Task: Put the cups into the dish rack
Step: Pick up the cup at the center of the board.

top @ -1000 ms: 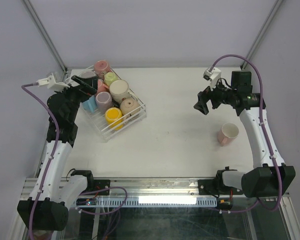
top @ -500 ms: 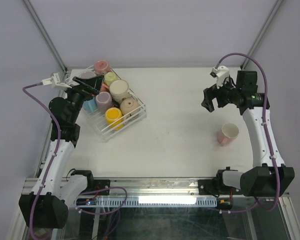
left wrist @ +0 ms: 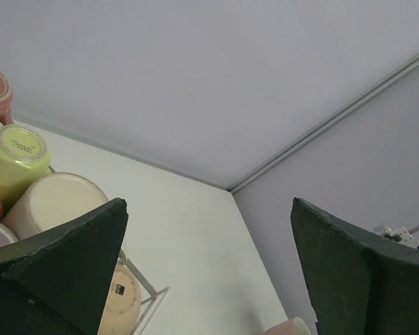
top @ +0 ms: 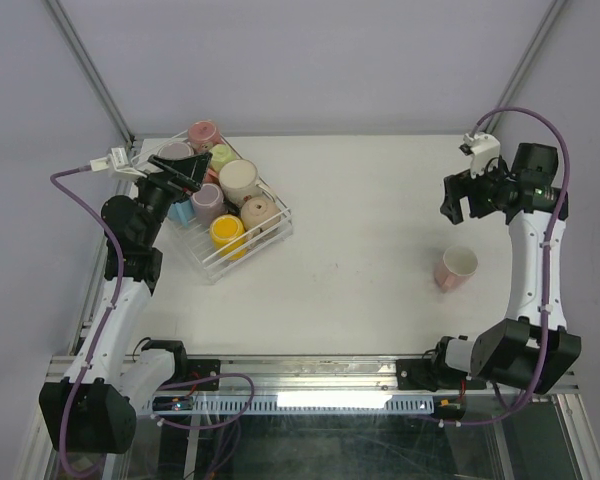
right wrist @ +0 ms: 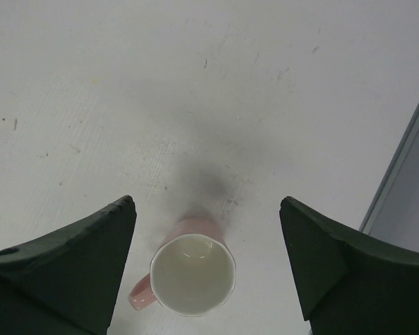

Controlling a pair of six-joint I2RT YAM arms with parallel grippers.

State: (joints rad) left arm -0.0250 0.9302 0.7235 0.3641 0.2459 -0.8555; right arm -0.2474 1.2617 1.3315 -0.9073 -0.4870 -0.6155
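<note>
A clear dish rack (top: 271, 231) stands at the table's far left and holds several mugs: yellow (top: 227, 231), beige (top: 258, 212), cream (top: 239, 178), mauve (top: 207, 200), light blue (top: 179, 208). A pink mug (top: 203, 133) and a pale green one (top: 221, 155) sit at its far end. One pink mug (top: 456, 267) stands alone upright at the right, also in the right wrist view (right wrist: 188, 270). My right gripper (top: 456, 200) is open, held above and beyond this mug. My left gripper (top: 185, 172) is open and empty over the rack's far side.
The table's right edge and a metal frame post (right wrist: 398, 181) run close to the lone mug. Purple cables loop from both wrists. The white tabletop (top: 360, 240) lies between the rack and the mug.
My right arm has swung right, from the table's middle-right to over the right side. My left gripper has shifted slightly right over the rack.
</note>
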